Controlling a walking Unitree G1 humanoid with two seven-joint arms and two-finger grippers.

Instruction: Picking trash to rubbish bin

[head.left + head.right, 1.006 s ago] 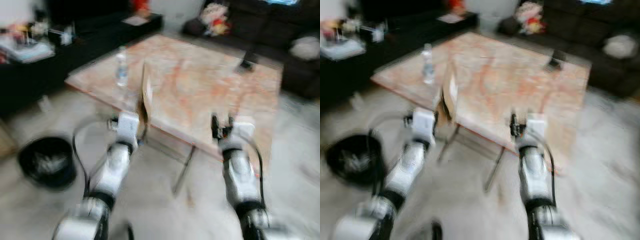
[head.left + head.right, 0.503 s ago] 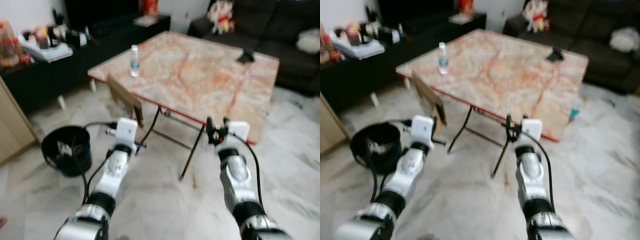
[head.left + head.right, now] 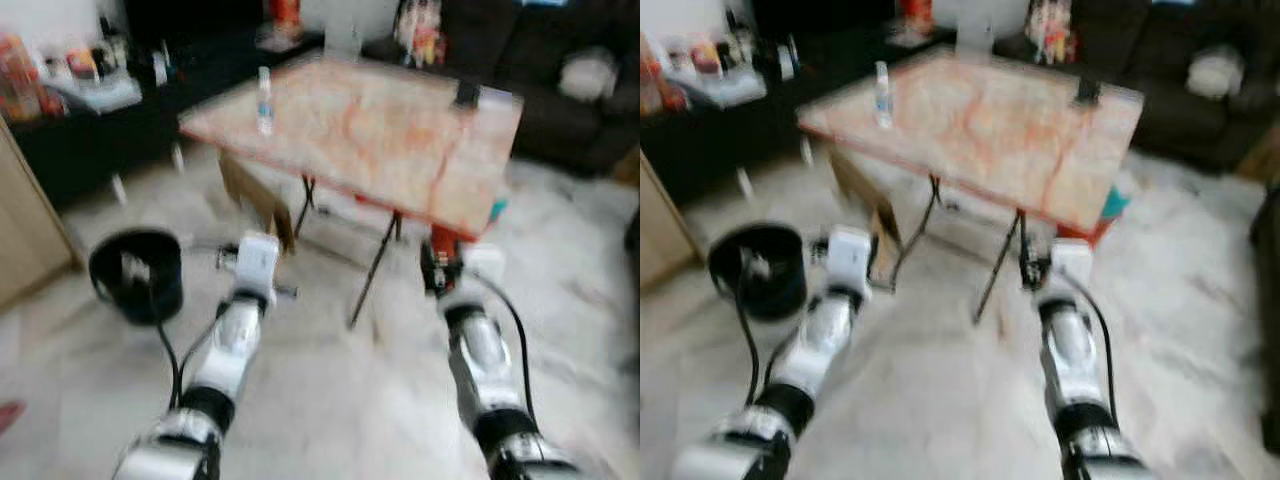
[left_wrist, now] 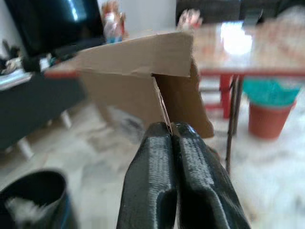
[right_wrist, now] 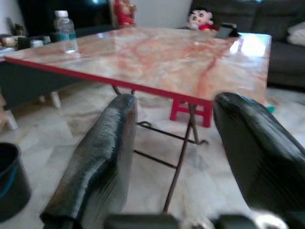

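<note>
On the pale marble floor (image 3: 330, 390) in front of the marble-topped table (image 3: 380, 120), the left gripper (image 4: 172, 143) has its two black fingers pressed together on the edge of a torn brown cardboard piece (image 4: 143, 81), held up just beside the table's near corner. The black rubbish bin (image 3: 137, 275) stands on the floor to the robot's left, near the cardboard. The right gripper (image 5: 174, 143) hangs with its fingers spread apart and holds nothing, while a water bottle (image 3: 264, 100) stands upright on the table

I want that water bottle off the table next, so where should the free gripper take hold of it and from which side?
Probably the bottle's straight middle, below the cap, with the open right gripper coming in level from the table's near edge. It stands upright close to that edge and nothing sits beside it, so a side grip looks easiest. The left gripper is shut on the cardboard.
</note>
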